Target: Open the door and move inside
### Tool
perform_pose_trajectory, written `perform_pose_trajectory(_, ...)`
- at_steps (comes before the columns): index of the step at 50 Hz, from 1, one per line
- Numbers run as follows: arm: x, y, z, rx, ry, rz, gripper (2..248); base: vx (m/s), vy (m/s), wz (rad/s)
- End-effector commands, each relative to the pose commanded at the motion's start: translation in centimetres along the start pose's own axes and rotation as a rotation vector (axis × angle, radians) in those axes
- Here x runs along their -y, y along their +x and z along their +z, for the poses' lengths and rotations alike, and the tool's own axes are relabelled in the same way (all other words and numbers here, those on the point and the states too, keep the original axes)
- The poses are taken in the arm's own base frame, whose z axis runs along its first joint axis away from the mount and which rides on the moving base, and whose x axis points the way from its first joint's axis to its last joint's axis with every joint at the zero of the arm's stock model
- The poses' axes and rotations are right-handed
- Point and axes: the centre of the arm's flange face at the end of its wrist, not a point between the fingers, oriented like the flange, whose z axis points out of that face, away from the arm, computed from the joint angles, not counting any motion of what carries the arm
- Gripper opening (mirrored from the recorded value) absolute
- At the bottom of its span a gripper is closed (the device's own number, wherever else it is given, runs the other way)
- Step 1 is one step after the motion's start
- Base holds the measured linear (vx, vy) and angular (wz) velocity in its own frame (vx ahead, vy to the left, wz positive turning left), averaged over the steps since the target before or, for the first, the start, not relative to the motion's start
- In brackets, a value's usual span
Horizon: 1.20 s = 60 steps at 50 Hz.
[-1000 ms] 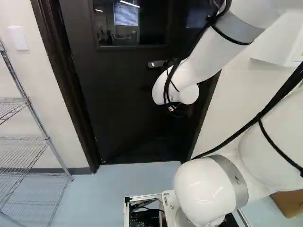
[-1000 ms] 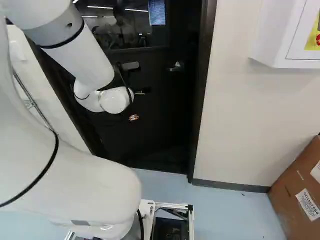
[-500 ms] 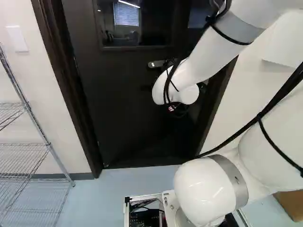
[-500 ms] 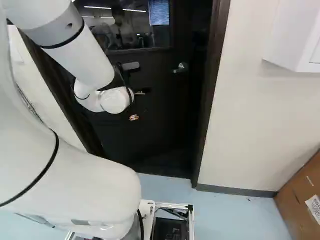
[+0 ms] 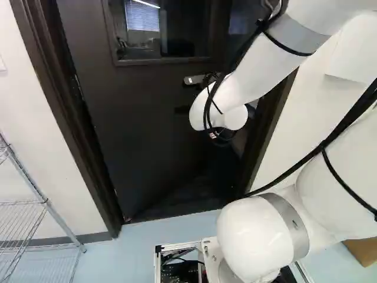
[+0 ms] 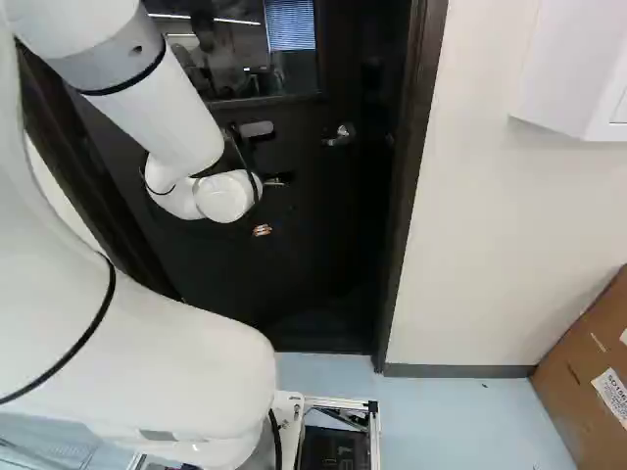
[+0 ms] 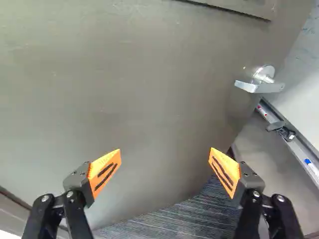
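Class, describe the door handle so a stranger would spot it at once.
Find the large dark door with a window set in it. The handle sits below the window's corner, near the door's edge. It is the shiny silver lever, unlike the dark window frame.

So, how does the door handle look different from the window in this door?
The handle is a small silver lever, while the window is a much larger framed pane. The handle sticks out; the window lies flat and sits higher. Both are parts of the same door.
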Motion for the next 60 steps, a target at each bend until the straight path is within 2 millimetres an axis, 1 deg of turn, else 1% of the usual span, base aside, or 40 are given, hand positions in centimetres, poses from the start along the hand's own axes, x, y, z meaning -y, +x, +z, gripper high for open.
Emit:
perform_pose_trajectory(32, 0.1, 0.1, 0.2, 0.0, 0.002, -0.001, 247, 0.094, 0.074, -0.022)
perform_pose_trajectory(51, 0.1, 0.2, 0.4, 0.001, 0.001, 0.003, 247, 0.007, 0.005, -0.001)
perform_pose_trajectory(60, 0.1, 0.6, 1.5, 0.004, -0.006, 0.021, 247, 0.0, 0.0, 0.0)
